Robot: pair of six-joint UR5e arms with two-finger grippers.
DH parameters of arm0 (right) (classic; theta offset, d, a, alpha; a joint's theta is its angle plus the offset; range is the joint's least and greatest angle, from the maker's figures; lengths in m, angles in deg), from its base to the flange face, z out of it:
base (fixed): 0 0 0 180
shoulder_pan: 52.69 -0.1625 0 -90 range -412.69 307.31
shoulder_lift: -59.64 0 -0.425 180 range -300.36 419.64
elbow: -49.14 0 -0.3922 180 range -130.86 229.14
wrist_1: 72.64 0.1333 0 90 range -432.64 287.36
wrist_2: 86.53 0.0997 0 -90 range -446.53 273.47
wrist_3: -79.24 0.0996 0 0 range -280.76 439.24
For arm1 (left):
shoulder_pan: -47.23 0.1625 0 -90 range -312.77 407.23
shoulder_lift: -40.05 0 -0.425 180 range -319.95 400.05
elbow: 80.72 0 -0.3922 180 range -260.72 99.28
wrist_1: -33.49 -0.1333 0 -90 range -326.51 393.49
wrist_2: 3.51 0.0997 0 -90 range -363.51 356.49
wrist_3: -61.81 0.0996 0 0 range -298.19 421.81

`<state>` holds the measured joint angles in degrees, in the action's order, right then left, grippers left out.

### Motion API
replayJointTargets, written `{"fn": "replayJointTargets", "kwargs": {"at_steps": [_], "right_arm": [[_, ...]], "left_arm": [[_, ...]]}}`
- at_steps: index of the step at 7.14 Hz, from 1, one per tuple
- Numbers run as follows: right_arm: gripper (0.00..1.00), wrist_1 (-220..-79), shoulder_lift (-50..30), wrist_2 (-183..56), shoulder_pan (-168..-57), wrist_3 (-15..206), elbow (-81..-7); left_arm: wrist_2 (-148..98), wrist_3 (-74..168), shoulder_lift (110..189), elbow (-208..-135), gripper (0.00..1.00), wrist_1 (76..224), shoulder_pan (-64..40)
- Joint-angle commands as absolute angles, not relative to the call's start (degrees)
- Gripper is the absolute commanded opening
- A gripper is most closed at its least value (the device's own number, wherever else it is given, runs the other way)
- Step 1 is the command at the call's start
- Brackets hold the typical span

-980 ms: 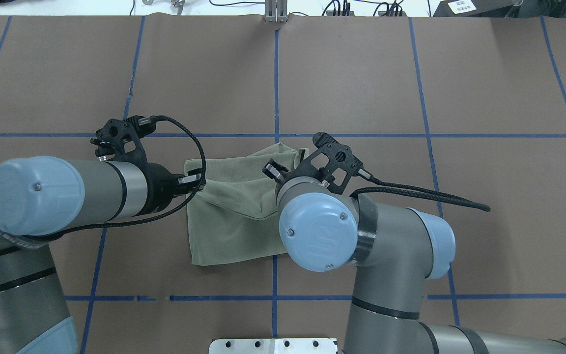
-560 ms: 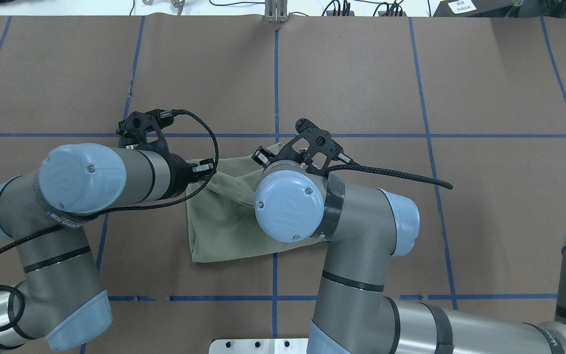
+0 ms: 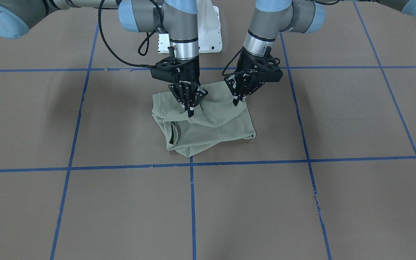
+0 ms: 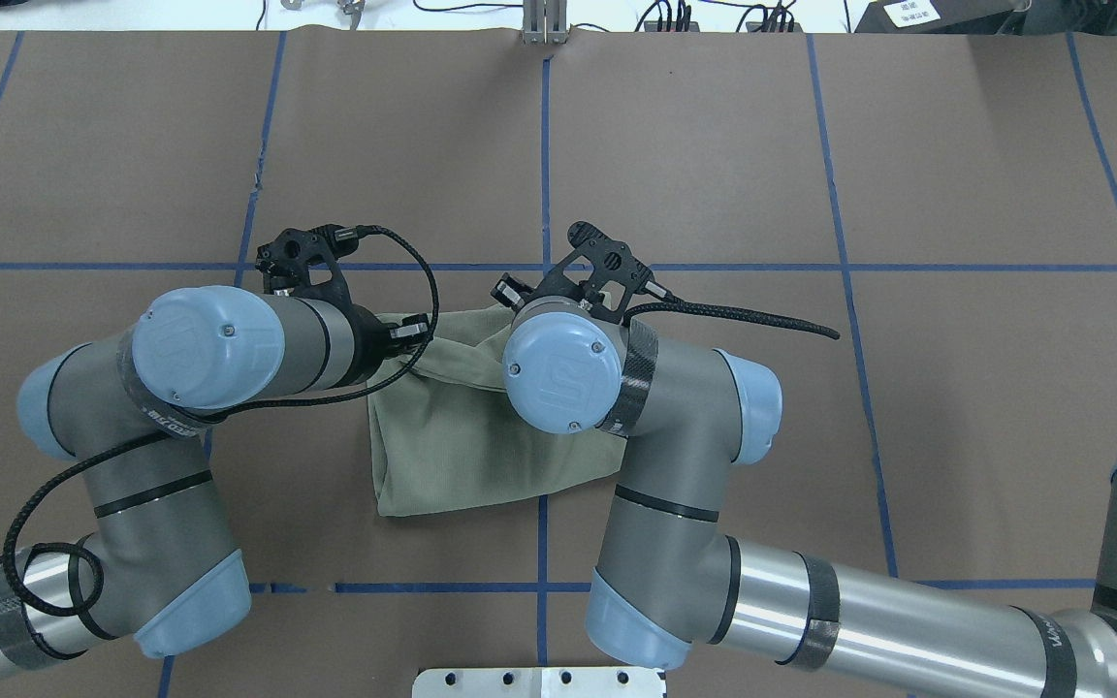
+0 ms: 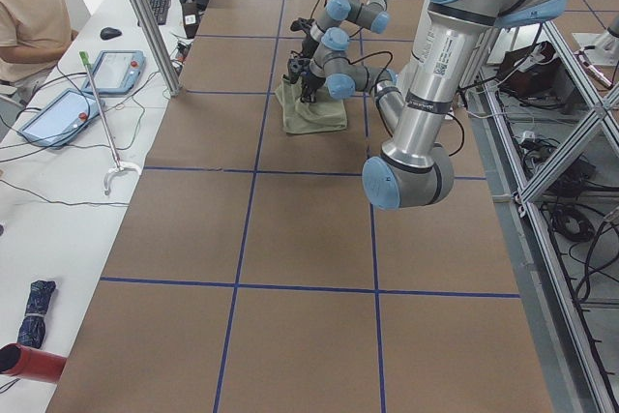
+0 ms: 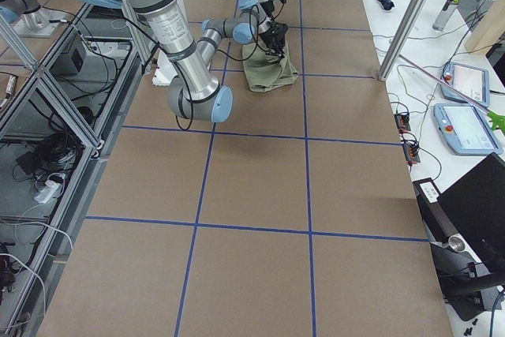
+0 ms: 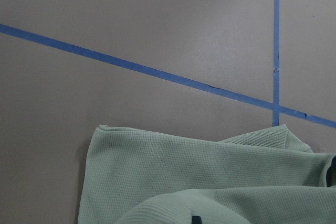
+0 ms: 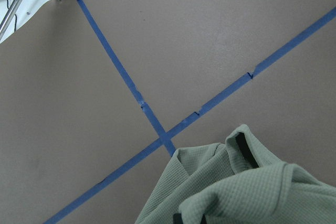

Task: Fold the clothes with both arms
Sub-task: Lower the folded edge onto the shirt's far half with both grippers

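The sage-green shirt (image 3: 219, 126) lies folded in a rough square on the brown table cover, also visible in the overhead view as the shirt (image 4: 452, 446). My left gripper (image 3: 237, 100) is shut on a raised edge of the shirt at its far left corner. My right gripper (image 3: 190, 108) is shut on the same raised fold, which droops between the two. In the overhead view the wrists hide both sets of fingers. Both wrist views show only green knit along the bottom edge below blue tape lines.
A white pedestal base (image 3: 208, 39) stands at the robot's side of the table. Blue tape lines (image 3: 191, 164) grid the cover. A metal post (image 4: 544, 29) stands at the far edge. A person (image 5: 29, 7) sits at a side table holding tablets (image 5: 58, 113).
Both wrists have moved away from the robot and closer together, the left one rightward and the right one leftward. The shirt's raised edge moved with them and bunched narrower.
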<state>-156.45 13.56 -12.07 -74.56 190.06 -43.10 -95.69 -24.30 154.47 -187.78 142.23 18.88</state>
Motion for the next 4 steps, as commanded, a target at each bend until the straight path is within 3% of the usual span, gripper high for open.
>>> {"fn": "replayJointTargets", "kwargs": {"at_steps": [1, 4], "right_arm": [[0.0, -155.96, 13.59, -11.82, -75.45, 189.63, -41.22], [0.0, -155.87, 13.67, -11.73, -75.98, 189.11, -39.29]], "left_arm": [[-95.62, -24.23, 154.4, -186.89, 0.0, 142.65, 18.49], [-95.62, -24.15, 154.4, -185.66, 0.0, 142.74, 18.49]]}}
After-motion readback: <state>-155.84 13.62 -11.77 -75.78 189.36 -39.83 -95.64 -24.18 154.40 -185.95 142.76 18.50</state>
